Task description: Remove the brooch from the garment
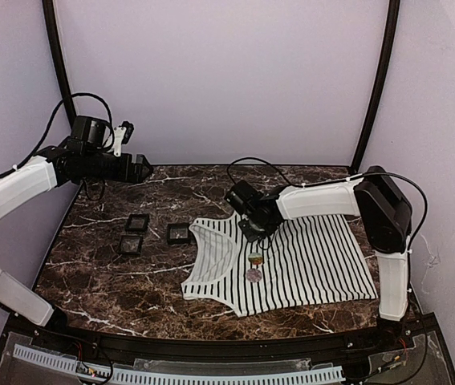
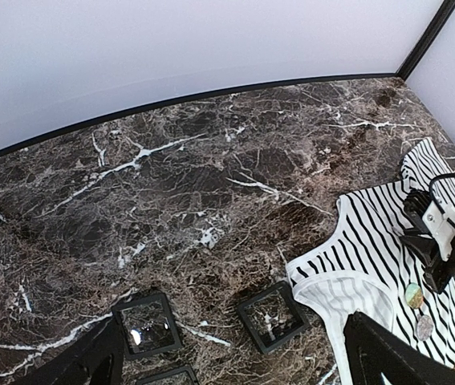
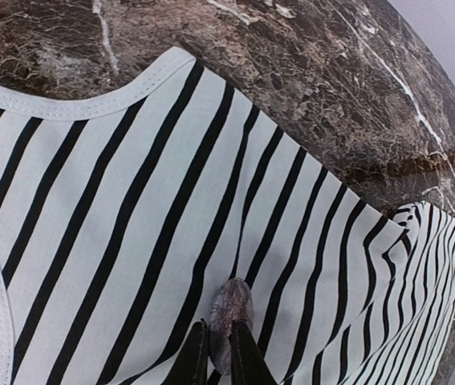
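The striped white garment (image 1: pixel 307 261) lies flat on the marble table, also in the right wrist view (image 3: pixel 115 208) and the left wrist view (image 2: pixel 371 241). An oval purplish-grey brooch (image 3: pixel 232 301) sits on it. My right gripper (image 3: pixel 219 327) has its two thin fingers nearly together around the brooch's near end. From above, the right gripper (image 1: pixel 256 239) points down just above two small brooches, one (image 1: pixel 255 258) above the other (image 1: pixel 253 275). My left gripper (image 1: pixel 143 167) is raised at the far left, open and empty, its fingers (image 2: pixel 91 361) spread wide.
Three small black square boxes (image 1: pixel 137 222) (image 1: pixel 131 245) (image 1: pixel 179 233) lie left of the garment, two of them fully visible in the left wrist view (image 2: pixel 147 323) (image 2: pixel 271 315). Walls enclose the table at the back and sides.
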